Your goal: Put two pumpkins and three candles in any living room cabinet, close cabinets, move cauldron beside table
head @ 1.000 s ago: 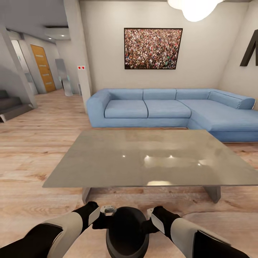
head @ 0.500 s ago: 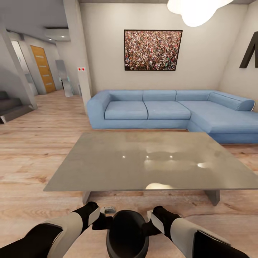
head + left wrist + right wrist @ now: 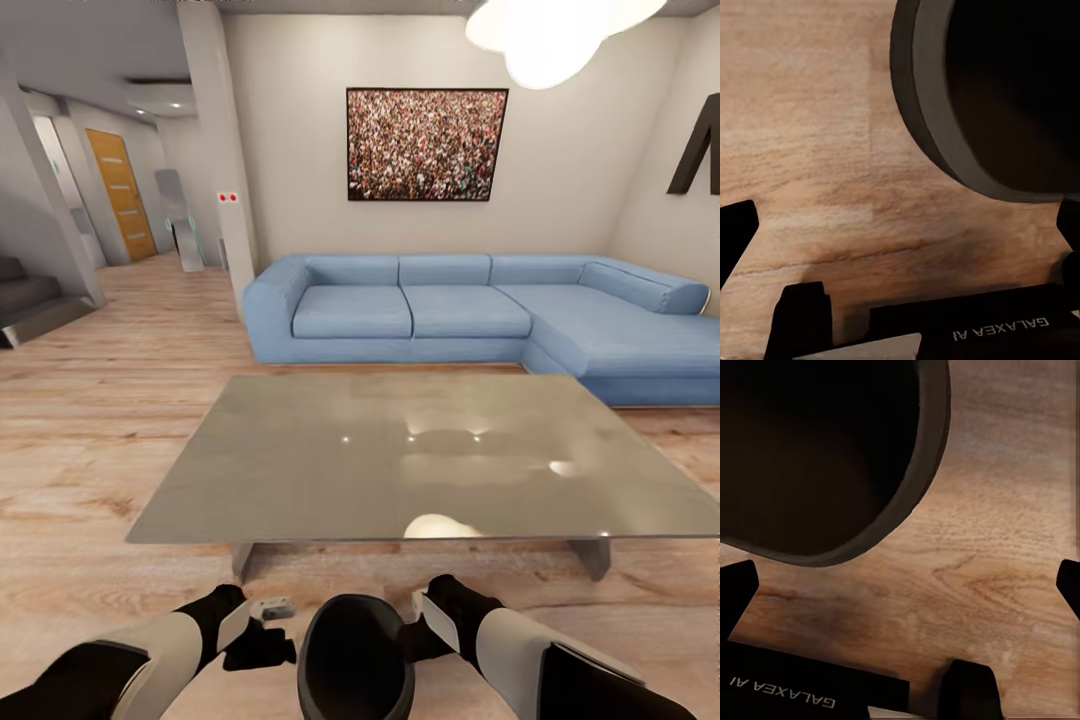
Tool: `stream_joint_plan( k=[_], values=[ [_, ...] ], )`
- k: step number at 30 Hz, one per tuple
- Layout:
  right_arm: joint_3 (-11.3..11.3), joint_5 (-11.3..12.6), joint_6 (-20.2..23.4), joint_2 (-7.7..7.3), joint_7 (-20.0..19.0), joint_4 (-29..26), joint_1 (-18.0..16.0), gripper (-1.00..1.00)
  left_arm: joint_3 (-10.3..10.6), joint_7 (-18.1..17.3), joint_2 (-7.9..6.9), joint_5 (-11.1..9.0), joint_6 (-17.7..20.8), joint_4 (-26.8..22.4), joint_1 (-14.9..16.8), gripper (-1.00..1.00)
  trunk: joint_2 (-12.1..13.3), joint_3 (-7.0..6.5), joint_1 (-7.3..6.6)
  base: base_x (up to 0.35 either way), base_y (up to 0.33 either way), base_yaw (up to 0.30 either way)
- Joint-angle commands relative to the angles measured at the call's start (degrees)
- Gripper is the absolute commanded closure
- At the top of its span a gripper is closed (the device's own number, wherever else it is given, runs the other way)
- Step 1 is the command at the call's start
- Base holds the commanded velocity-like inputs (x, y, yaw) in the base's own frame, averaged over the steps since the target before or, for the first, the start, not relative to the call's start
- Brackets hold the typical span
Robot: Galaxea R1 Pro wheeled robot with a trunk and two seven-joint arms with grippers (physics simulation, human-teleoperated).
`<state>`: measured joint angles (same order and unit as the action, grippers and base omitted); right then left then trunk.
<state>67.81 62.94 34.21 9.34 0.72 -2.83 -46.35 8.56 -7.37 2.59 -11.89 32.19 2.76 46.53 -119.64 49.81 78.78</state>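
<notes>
The cauldron (image 3: pixel 356 655) sits on the wood floor (image 3: pixel 90 450) just off the table's (image 3: pixel 300 470) near edge, between both arms, the left gripper (image 3: pixel 262 640) apart beside it with jaws spread, the right gripper (image 3: pixel 418 632) close by its other flank, jaws spread too, not gripping it.

left gripper (image 3: pixel 262 640) spread, right gripper (image 3: pixel 418 630) spread

cauldron (image 3: pixel 817 450): black pot, wide dark mouth, thick rim, sits on floor | floor (image 3: pixel 997 555): light wood planks | right gripper (image 3: pixel 904 585): dark fingertips at both frame edges, spread wide, clear of pot, nothing between
</notes>
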Motion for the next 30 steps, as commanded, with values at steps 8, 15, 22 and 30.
stream_joint_plan(
  k=[8,15,22,30],
  values=[
    [0.65,0.29,-0.02,-0.98,-0.02,0.36,0.23,-1.0,0.48,-0.05,-1.96,-0.79,-0.2,0.14,-2.23,-1.0,3.2,-1.39,-1.78,-0.136,0.0,0.0],
    [0.72,0.16,-0.49,-2.61,-0.02,0.36,0.36,-1.0,0.24,0.02,-3.3,-1.48,-0.54,0.14,-2.72,-1.0,6.0,-2.65,-3.32,-0.007,0.0,0.0],
    [0.81,-0.04,-1.23,-5.65,-0.23,0.37,2.41,-1.0,-0.1,0.16,-3.89,-3.65,-4.4,0.14,-5.99,-1.0,8.81,-3.9,-4.85,0.0,0.0,0.0],
    [0.83,-0.17,-5.57,-9.47,-0.14,0.37,7.25,-1.0,-0.17,0.16,-4.3,-3.78,-7.69,0.14,-10.54,-1.0,12.02,-5.34,-6.61,0.0,0.0,0.0]
  ],
)
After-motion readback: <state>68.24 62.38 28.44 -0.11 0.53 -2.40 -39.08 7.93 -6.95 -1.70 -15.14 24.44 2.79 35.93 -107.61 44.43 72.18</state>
